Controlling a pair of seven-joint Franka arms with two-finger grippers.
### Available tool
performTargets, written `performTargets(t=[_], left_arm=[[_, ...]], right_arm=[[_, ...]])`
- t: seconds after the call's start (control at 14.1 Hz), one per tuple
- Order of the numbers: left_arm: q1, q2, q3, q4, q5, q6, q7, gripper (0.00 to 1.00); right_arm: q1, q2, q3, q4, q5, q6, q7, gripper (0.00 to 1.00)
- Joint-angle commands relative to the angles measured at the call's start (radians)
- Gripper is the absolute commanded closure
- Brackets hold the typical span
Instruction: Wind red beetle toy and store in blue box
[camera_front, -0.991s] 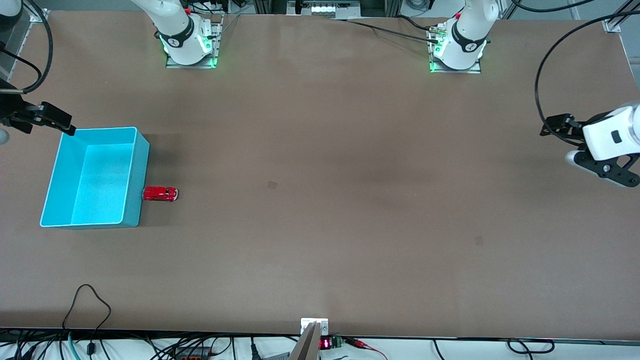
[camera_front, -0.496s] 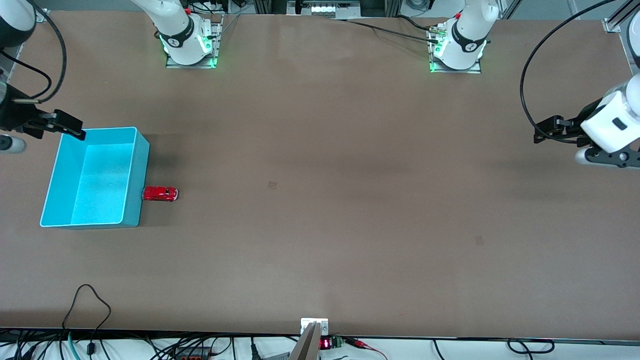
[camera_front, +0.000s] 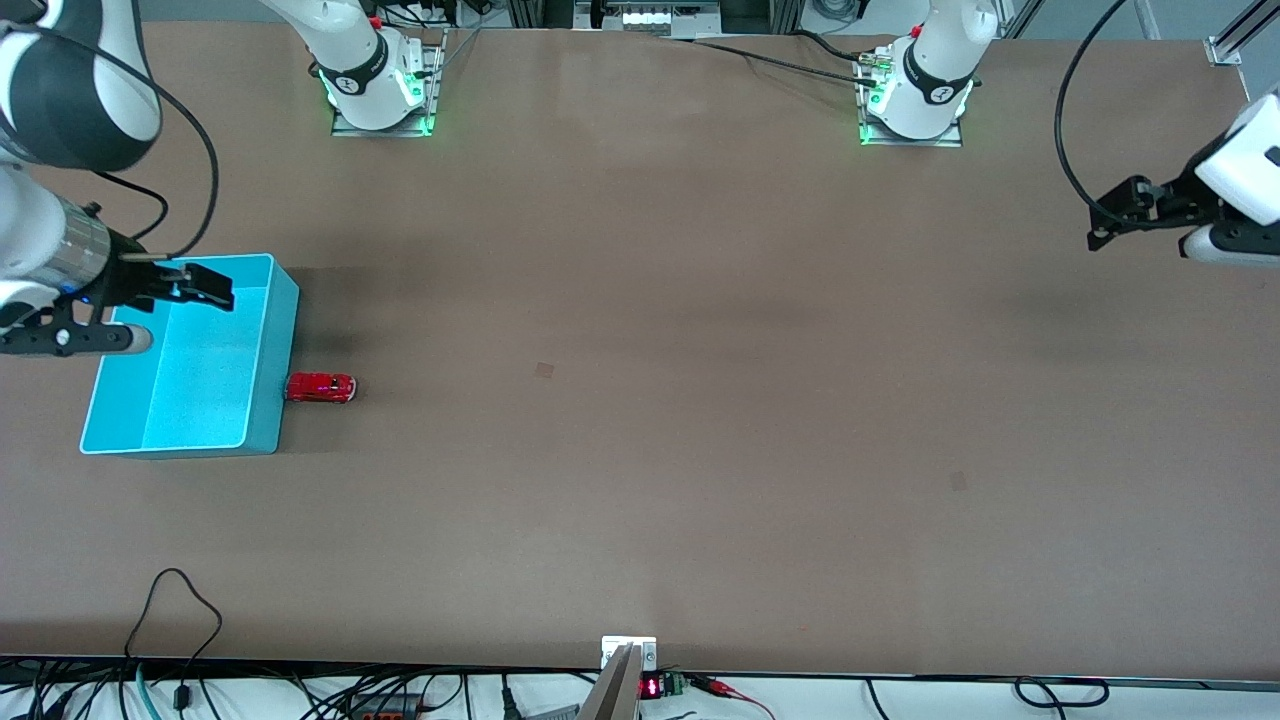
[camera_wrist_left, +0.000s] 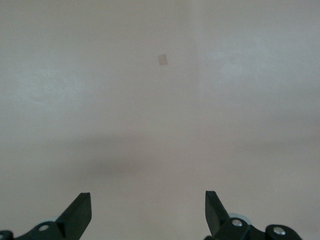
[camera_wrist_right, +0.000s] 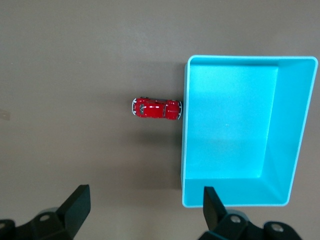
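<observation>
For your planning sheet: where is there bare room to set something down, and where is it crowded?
Bare: the table from the red beetle toy toward the left arm's end, and the blue box floor. Crowded: only where the toy meets the box wall.

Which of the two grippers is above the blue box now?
The right gripper, open, is over the blue box, beside the red beetle toy. The left gripper, also open, hangs over bare table.

The light is even and comes from above, so the brown worktop shows only soft, wide shadows. A darker shadow lies beside the blue box, toward the left arm's end. Green lamps glow at both arm bases. The front view is sharp. The left wrist view looks pale, washed out and a little hazy.
</observation>
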Motion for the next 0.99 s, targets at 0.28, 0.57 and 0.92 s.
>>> performTargets(t=[0.28,0.57,0.92], left_arm=[[-0.001,-0.009,-0.027,-0.004,-0.073,-0.017,-0.063,0.0],[-0.012,-0.006,-0.031,0.013,-0.068,-0.022,-0.063,0.0],[-0.012,-0.006,-0.031,0.013,-0.07,-0.036,-0.065,0.0]], right_arm=[[-0.023,0.126,-0.008,0.01,0.033,0.081,-0.34,0.0],[-0.02,0.224,0.007,0.004,0.034,0.188,-0.536,0.0],[-0.017,0.29,0.024,-0.02,0.037,0.343,-0.869,0.0]])
